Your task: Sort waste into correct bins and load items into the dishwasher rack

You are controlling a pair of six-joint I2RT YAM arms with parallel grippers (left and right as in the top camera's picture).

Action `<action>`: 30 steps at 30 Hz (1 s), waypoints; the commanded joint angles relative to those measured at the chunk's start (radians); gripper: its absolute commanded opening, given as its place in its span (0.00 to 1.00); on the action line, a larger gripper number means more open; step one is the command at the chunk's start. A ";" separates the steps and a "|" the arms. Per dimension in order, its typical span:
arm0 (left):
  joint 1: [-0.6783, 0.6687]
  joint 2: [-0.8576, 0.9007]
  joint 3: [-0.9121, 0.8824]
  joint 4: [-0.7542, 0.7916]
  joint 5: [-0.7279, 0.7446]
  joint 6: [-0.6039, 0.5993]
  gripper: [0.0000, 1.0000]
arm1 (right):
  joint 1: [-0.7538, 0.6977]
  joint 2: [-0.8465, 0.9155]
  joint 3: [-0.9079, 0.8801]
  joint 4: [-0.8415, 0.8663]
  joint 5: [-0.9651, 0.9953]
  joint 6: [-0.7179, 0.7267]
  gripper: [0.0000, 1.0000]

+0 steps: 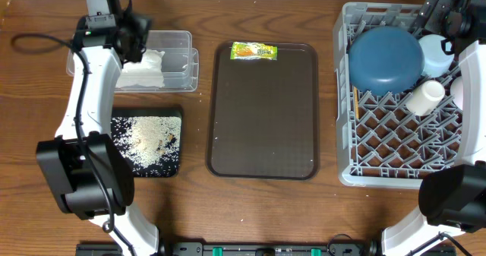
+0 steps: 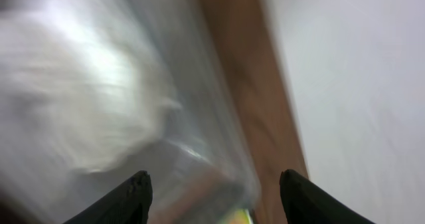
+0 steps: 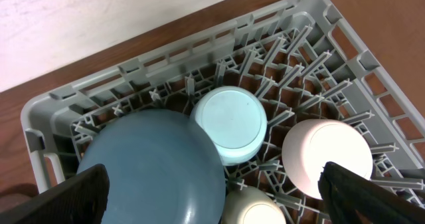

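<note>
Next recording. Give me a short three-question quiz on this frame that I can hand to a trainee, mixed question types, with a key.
1. True or false: the white crumbs lie in the black tray.
2. Where is the snack wrapper? A) in the black tray B) on the brown serving tray C) on the bare table
3. In the right wrist view, how many pieces of crockery sit in the dishwasher rack?

Key: 1 true. 2 B. 3 four: dark-blue dish, light-blue bowl, pink bowl, cream cup.
</note>
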 commanded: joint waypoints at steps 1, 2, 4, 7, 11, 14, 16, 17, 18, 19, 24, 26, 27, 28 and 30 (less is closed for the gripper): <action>-0.068 -0.008 0.001 0.087 0.351 0.427 0.65 | -0.003 -0.024 0.007 -0.001 0.011 -0.006 0.99; -0.100 -0.008 0.001 0.108 0.364 0.507 0.68 | -0.003 -0.024 0.007 -0.001 0.011 -0.006 0.99; -0.167 -0.007 0.001 0.120 0.334 0.660 0.73 | -0.003 -0.024 0.007 -0.001 0.011 -0.006 0.99; -0.273 0.008 0.001 0.111 0.137 0.777 0.77 | -0.002 -0.024 0.007 -0.001 0.011 -0.006 0.99; -0.392 0.071 0.001 0.158 -0.136 0.777 0.78 | -0.003 -0.024 0.007 -0.001 0.011 -0.006 0.99; -0.436 0.145 0.001 0.243 -0.181 0.786 0.78 | -0.003 -0.024 0.007 -0.001 0.011 -0.006 0.99; -0.450 0.204 0.001 0.319 -0.180 0.788 0.78 | -0.002 -0.024 0.007 -0.001 0.011 -0.006 0.99; -0.454 0.232 0.001 0.353 -0.180 0.788 0.78 | -0.002 -0.024 0.007 -0.001 0.011 -0.006 0.99; -0.457 0.263 0.001 0.392 -0.180 0.788 0.78 | -0.002 -0.024 0.007 -0.001 0.011 -0.006 0.99; -0.459 0.291 0.001 0.422 -0.180 0.789 0.78 | -0.002 -0.024 0.007 -0.001 0.011 -0.006 0.99; -0.461 0.370 0.001 0.489 -0.179 0.880 0.78 | -0.003 -0.024 0.007 -0.001 0.011 -0.006 0.99; -0.463 0.380 0.001 0.484 -0.179 0.917 0.78 | -0.003 -0.024 0.007 -0.001 0.011 -0.006 0.99; -0.463 0.383 0.001 0.480 -0.179 0.931 0.78 | -0.003 -0.024 0.007 -0.001 0.011 -0.006 0.99; -0.465 0.386 0.001 0.473 -0.180 0.939 0.78 | -0.003 -0.024 0.007 -0.001 0.011 -0.006 0.99; -0.467 0.391 0.001 0.460 -0.179 0.941 0.78 | -0.003 -0.024 0.007 -0.001 0.011 -0.006 0.99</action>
